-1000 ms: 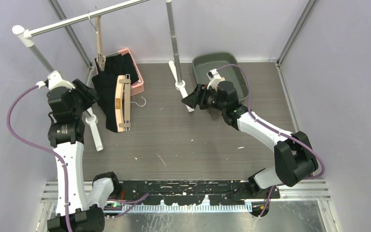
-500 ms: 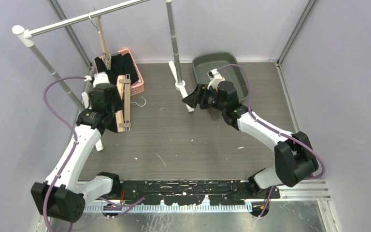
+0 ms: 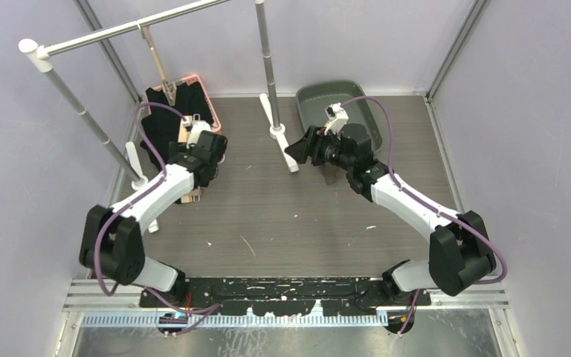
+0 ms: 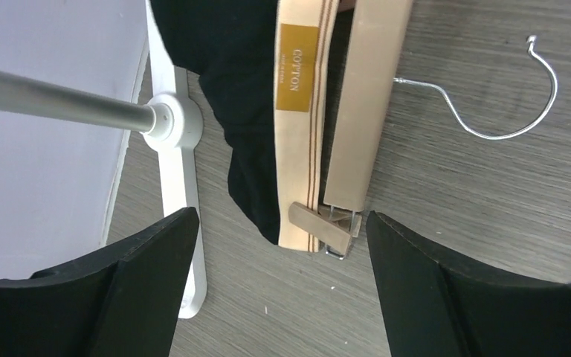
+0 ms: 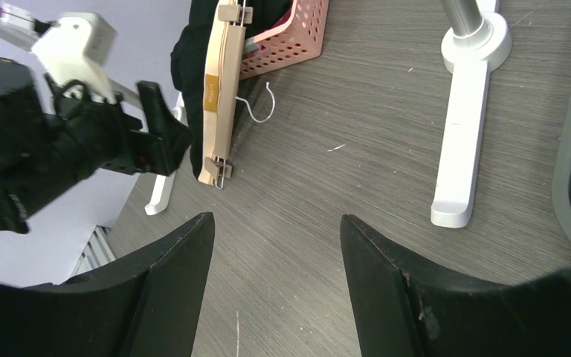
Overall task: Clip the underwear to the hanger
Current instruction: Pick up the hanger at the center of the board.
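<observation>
The black underwear (image 4: 245, 89) with a beige waistband (image 4: 297, 126) lies on the floor beside the wooden hanger (image 4: 364, 111). A metal clip (image 4: 323, 227) at the hanger's near end sits on the waistband's end. The wire hook (image 4: 491, 111) lies to the right. My left gripper (image 4: 279, 216) is open and empty, hovering over that clip end; in the top view it (image 3: 214, 146) is over the hanger (image 3: 191, 195). My right gripper (image 5: 276, 219) is open and empty above bare floor, right of the hanger (image 5: 219, 97); in the top view it (image 3: 297, 152) is mid-table.
A pink basket (image 3: 210, 111) stands behind the hanger. White rack feet (image 3: 279, 137) (image 4: 182, 186) and the rail pole (image 4: 52, 100) stand close by. A second wooden hanger (image 3: 156, 59) hangs from the rail. A grey bin (image 3: 342, 104) is at the back right.
My left arm has swung from the far left over to the hanger, and its open gripper is now above the clip end. The right arm has barely shifted.
</observation>
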`<state>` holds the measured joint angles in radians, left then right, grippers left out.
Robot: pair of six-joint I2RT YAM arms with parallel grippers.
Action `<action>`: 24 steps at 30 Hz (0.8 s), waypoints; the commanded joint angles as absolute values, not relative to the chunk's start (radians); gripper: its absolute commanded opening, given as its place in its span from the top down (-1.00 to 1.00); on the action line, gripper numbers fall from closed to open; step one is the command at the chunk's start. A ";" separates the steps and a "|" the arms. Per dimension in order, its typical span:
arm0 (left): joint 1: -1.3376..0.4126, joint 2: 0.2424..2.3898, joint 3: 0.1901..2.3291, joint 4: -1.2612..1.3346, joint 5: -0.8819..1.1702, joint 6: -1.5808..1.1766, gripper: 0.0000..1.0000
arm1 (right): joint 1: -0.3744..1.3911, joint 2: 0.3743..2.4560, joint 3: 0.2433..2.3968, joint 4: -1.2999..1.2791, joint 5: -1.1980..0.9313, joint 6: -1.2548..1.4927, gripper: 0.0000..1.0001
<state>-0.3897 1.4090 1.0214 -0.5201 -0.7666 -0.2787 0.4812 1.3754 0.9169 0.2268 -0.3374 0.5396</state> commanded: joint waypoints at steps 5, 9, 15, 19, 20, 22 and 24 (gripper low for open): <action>-0.416 1.576 1.116 -0.434 -0.926 -0.253 -0.85 | 0.463 1.317 0.924 0.255 -0.333 0.521 -0.37; -0.425 1.648 1.137 -0.426 -0.976 -0.247 -0.86 | 0.459 1.312 0.921 0.255 -0.332 0.521 -0.37; -0.452 1.741 1.143 -0.386 -1.035 -0.267 -0.78 | 0.453 1.314 0.916 0.256 -0.330 0.519 -0.37; -0.472 1.786 1.148 -0.358 -1.081 -0.273 -0.77 | 0.446 1.313 0.915 0.256 -0.331 0.518 -0.37; -0.478 1.798 1.152 -0.354 -1.094 -0.272 -0.77 | 0.445 1.313 0.914 0.256 -0.332 0.518 -0.37; -0.483 1.822 1.156 -0.338 -1.111 -0.260 -0.76 | 0.442 1.313 0.914 0.257 -0.333 0.518 -0.37; -0.485 1.846 1.177 -0.349 -1.135 -0.261 -0.76 | 0.438 1.312 0.912 0.257 -0.335 0.518 -0.37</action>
